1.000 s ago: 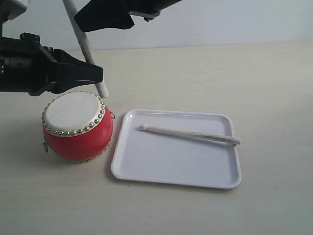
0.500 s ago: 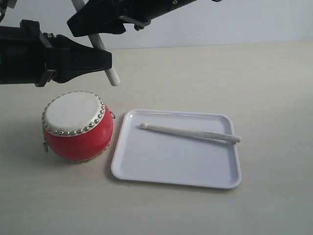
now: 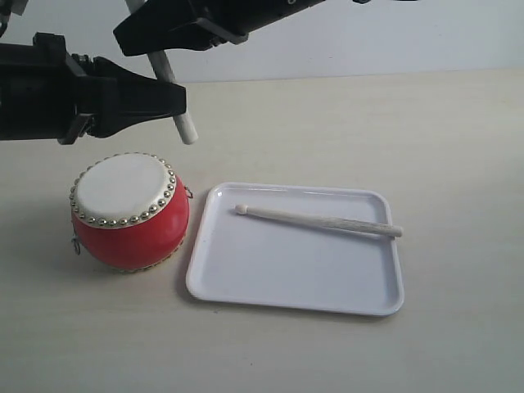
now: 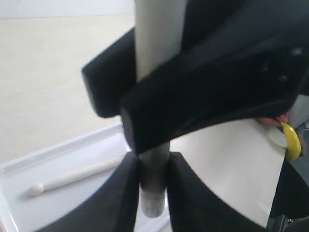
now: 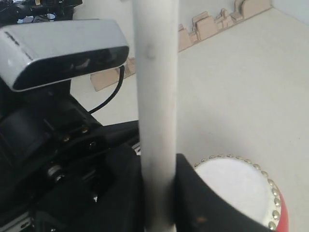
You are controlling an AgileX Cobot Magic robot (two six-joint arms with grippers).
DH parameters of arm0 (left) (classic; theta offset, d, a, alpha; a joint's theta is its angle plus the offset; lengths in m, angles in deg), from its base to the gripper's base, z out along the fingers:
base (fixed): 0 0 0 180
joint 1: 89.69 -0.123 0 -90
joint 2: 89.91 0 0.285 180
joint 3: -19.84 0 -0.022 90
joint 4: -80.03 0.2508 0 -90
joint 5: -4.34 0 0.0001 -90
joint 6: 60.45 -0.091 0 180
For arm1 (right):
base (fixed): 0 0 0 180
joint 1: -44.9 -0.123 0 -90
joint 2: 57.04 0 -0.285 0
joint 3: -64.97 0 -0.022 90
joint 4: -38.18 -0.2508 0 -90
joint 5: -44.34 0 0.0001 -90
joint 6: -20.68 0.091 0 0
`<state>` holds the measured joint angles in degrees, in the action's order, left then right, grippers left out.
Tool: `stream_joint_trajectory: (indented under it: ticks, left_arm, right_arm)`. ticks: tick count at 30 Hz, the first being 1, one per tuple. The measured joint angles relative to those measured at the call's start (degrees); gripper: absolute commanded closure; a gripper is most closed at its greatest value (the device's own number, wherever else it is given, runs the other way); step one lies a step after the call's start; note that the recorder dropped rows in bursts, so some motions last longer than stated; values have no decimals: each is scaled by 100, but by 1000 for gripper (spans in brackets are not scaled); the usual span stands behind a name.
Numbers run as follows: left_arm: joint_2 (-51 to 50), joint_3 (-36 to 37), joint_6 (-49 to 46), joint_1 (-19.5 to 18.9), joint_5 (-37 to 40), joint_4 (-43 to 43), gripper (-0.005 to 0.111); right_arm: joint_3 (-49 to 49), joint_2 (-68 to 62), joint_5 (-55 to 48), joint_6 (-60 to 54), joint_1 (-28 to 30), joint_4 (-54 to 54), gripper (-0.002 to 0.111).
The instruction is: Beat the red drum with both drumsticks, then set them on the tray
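We see a pale table [image 3: 458, 123] with both black arms crowded over its left side; the right arm reaches in from above, across the middle. The white tray [image 3: 246, 286] lies flat on the right of centre, its long side running left to right. The red drum [image 3: 131, 233] stands upright just beside the tray's left edge, apart from it by a thin gap.

One drumstick, the resting drumstick [image 3: 319, 222], lies inside the tray along its length, bead end toward the drum. The raised drumstick [image 3: 187, 127] hangs in the air above and behind the drum's right shoulder, touching neither drum nor tray. Its long axis is steep, leaning so that the lower end points down toward the tray side.

The left gripper [image 3: 178, 97] straddles this stick near its lower end, and its wrist view shows both fingers [image 4: 120, 203] pressed against the shaft, so we judge it clamped. The right gripper [image 3: 151, 41] sits higher on the same stick and looks closed on it too, though its fingertips are partly hidden.

From both sets of jaws the tray lies lower and to the right. We judge the stick must tip from steep to flat, roughly parallel to the resting one, and only one gripper can carry it there.
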<state>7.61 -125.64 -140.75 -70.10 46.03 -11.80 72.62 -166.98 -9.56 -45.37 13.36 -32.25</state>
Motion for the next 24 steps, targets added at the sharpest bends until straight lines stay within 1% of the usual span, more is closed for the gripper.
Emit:
stream_joint_trajectory:
  ticks: [3, 5, 6, 8, 10, 12, 13, 15, 18, 19, 20, 22, 24]
  left_arm:
    - [0, 0, 0, 0, -29, 21, 44]
    - [0, 0, 0, 0, -78, 69, 33]
    - [0, 0, 11, 0, -103, 95, 31]
    - [0, 0, 105, 0, -249, 231, 32]
    - [0, 0, 208, 0, -508, 404, 36]
    - [12, 0, 448, 0, -840, 665, 44]
    - [29, 0, 557, 0, -978, 822, 48]
    - [108, 0, 808, 0, -1270, 1084, 60]
    - [296, 0, 978, 0, -1544, 1316, 80]
    - [381, 0, 1031, 0, -1625, 1349, 85]
    - [469, 0, 1066, 0, -1695, 1393, 94]
    - [638, 0, 1108, 0, -1770, 1478, 105]
    - [820, 0, 1151, 0, -1826, 1569, 107]
  right_arm:
    - [154, 0, 367, 485, 0, 523, 108]
    - [370, 0, 576, 1070, 13, 1311, 108]
    - [501, 0, 631, 1464, 22, 1817, 108]
    - [726, 0, 646, 2366, 22, 2896, 108]
    - [921, 10, 542, 3281, 22, 4217, 108]
    - [996, 21, 260, 3917, 34, 5304, 108]
    - [1008, 21, 15, 4141, 33, 5817, 108]
    - [1017, -53, -550, 4341, 45, 6490, 108]
    - [913, -277, -1315, 4328, 45, 6909, 108]
    - [828, -379, -1438, 4286, 45, 6940, 108]
    - [743, -463, -1506, 4221, 45, 6972, 108]
    - [497, -664, -1568, 4089, 7, 6972, 108]
    - [260, -856, -1593, 3971, -56, 6972, 108]
